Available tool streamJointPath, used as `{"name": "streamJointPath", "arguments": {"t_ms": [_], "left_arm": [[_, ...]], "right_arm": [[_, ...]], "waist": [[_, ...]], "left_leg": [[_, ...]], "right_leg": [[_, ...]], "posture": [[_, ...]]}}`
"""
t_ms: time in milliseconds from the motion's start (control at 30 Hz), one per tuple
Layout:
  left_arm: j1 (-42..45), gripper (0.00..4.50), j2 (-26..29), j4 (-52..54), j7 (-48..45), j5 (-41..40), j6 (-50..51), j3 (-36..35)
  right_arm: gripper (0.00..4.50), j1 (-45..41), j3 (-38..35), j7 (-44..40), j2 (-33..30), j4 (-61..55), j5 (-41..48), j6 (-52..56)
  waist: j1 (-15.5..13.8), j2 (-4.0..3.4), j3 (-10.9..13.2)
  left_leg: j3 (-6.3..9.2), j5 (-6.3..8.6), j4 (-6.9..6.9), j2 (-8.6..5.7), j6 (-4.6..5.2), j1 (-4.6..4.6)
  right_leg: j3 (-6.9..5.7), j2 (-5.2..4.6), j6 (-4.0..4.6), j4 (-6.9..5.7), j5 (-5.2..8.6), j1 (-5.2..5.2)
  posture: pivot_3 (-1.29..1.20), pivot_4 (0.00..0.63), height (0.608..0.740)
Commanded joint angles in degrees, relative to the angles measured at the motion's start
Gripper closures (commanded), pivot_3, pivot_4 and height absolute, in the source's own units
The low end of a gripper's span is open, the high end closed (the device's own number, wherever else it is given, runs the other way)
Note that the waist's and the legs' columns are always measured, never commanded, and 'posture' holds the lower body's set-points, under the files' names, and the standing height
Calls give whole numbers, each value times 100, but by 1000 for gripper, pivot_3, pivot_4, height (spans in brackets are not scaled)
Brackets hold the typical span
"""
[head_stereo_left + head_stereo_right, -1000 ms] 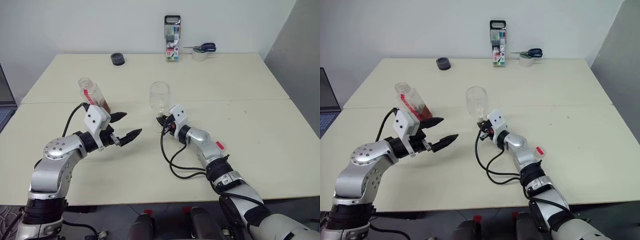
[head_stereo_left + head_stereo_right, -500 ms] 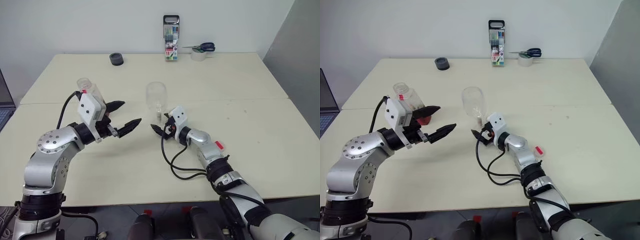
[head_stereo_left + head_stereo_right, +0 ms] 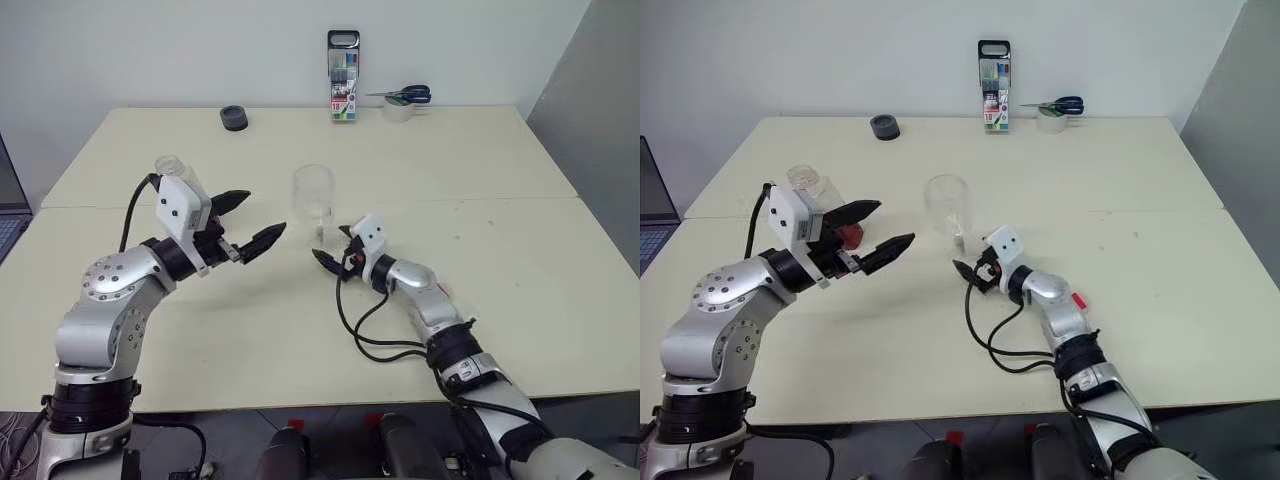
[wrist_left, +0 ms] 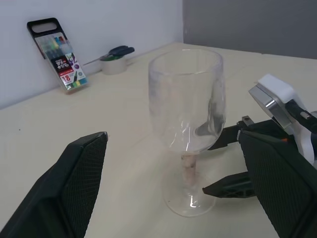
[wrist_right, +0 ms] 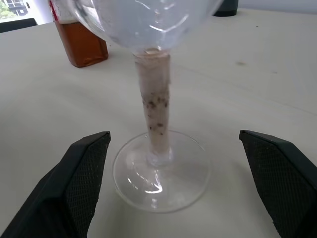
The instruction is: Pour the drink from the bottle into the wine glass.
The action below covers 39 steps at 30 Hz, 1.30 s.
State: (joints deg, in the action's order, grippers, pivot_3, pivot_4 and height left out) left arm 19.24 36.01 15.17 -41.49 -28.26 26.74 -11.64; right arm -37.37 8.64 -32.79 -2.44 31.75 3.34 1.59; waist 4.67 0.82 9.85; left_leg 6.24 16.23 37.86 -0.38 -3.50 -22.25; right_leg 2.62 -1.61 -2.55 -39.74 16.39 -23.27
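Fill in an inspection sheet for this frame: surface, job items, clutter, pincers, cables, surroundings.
Surface: pale table, two tops butted together along a seam.
Job's things: wine glass upright, bowl empty; bottle behind the left arm, amber drink low in it, cap not visible.
Clutter: marker pack, scissors on a tape roll, small dark round item, all at the far edge.
Grippers: left pincer open, raised, empty; right pincer open beside the glass foot, not touching.
Cables: black cable looped on the table from the right wrist.
Surroundings: white wall; laptop edge at left.
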Motion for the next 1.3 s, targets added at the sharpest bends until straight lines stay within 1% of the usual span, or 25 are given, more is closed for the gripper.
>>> {"name": "streamJointPath", "arguments": {"t_ms": [33,167,267,367,567,767,867,1000,1300], "left_arm": [[177,0,-35,186,152,-113,24,-99],[121,0,-69,168,251,-107,52,-110],[-56,0,-123,78,405,36,-30,-123],[-423,0,-244,-138,665,380,-338,-130],[-942,0,-615,-661,1299,961,-1025,-246],[-879,0,-854,-1174,1614,1081,-1388,-367],[-638,0,-970,-1563,1983,1200,-1526,-487],[-448,0,-1040,-1807,2203,1224,-1552,-545],[-138,0,-976,-2213,2312,1228,-1626,-597]], "right_arm": [[56,179,91,-113,-241,-715,-79,204],[56,459,122,-244,-625,-1411,-48,559],[56,862,228,-717,-1124,-2252,120,1059],[56,1410,223,-1287,-1704,-3438,519,1623],[56,1878,-34,-1695,-2342,-5064,1378,2540],[56,1808,-180,-1603,-2527,-5707,1944,3166],[56,1595,-307,-1398,-2370,-5841,2255,3450],[56,1528,-356,-1238,-2340,-6005,2494,3688],[56,1543,-242,-1047,-2425,-6151,2520,3720]], "waist": [[-7,0,0],[-5,0,0],[-14,0,0],[-46,-1,0],[-97,1,1],[-219,5,-1],[-275,5,-1],[-286,7,-2],[-287,7,-2]], "left_leg": [[1,0,0,0,0,0],[-2,0,1,-1,0,-2],[-1,0,0,0,1,-3],[0,1,-1,-1,1,-6],[0,1,2,5,2,-9],[2,1,5,2,2,-12],[2,1,6,0,2,-15],[5,1,6,1,2,-17],[8,1,6,0,2,-24]], "right_leg": [[0,0,0,0,0,0],[2,-1,0,3,0,0],[1,-1,0,7,0,1],[1,-2,0,19,0,3],[-2,0,-1,32,1,6],[-8,-2,-1,42,1,12],[-9,-5,-2,49,0,13],[-13,-4,-2,50,0,13],[-19,-5,-2,60,0,12]], "posture": [[0,150,740],[0,150,740],[0,150,740],[0,150,740],[0,150,740],[0,150,740],[0,150,740],[0,150,740],[0,150,740]]}}
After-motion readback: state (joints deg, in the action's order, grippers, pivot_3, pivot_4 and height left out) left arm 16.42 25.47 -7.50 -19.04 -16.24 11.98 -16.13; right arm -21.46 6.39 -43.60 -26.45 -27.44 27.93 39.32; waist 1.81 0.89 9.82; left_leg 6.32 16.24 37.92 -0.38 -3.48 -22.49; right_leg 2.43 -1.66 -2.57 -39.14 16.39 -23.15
